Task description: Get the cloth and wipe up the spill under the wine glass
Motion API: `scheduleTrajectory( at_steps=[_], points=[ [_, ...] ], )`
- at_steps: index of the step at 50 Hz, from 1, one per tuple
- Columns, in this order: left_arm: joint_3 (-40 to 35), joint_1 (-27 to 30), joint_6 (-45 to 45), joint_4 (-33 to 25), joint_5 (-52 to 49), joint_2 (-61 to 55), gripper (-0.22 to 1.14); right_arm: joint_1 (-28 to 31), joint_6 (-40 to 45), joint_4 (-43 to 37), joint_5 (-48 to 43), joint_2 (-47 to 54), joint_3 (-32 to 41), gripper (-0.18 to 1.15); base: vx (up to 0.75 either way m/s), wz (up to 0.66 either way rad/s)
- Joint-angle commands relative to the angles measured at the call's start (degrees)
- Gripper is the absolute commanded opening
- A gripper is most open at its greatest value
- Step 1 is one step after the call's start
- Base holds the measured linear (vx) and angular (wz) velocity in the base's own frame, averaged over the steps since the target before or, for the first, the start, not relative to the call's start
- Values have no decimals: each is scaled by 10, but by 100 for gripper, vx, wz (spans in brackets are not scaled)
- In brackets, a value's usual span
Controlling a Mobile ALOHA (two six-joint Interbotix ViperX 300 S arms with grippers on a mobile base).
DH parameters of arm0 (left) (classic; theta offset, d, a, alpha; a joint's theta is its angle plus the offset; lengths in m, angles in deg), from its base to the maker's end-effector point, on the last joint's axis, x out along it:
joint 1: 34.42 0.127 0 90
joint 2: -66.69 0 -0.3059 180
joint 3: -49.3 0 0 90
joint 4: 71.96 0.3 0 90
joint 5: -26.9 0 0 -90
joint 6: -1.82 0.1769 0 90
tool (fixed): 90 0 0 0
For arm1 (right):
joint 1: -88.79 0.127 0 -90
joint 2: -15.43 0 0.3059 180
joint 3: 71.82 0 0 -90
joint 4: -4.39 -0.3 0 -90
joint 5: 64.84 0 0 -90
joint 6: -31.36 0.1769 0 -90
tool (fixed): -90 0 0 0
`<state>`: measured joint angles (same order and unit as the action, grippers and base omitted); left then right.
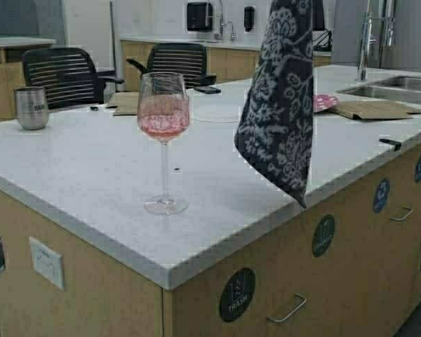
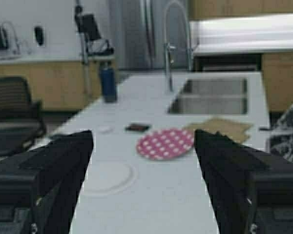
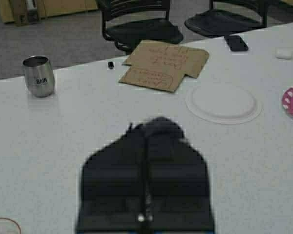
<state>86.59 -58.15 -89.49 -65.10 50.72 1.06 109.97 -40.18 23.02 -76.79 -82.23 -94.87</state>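
The wine glass point(image 1: 164, 140) stands upright with pink liquid near the front corner of the white counter point(image 1: 91, 175). The dark paisley cloth point(image 1: 281, 98) hangs from above the high view's top edge, right of the glass, with its lower corner over the counter's front edge. My right gripper point(image 3: 147, 139) is shut on a bunch of the cloth point(image 3: 161, 126) high above the counter; it is out of the high view. My left gripper point(image 2: 143, 141) is open and empty above the counter, facing the sink, with the cloth point(image 2: 289, 131) beside it. No spill shows clearly.
A steel tumbler point(image 1: 31, 107) stands far left. A white plate point(image 1: 217, 111), pink dotted plate point(image 1: 324, 102), brown paper sheets point(image 1: 375, 109), a phone point(image 1: 208, 89) and the sink point(image 1: 393, 88) lie beyond. Chairs point(image 1: 67, 74) stand behind the counter.
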Motion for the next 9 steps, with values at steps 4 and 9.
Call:
scheduleTrajectory(
  at_steps=[4,9],
  points=[
    [-35,-1,2,0,-22,7,96,-1,-1,-2,8,-27,34,6,0,0],
    [-37,-1,1,0,-25,8,96,-1,-1,-2,9,-27,38,6,0,0]
  ],
)
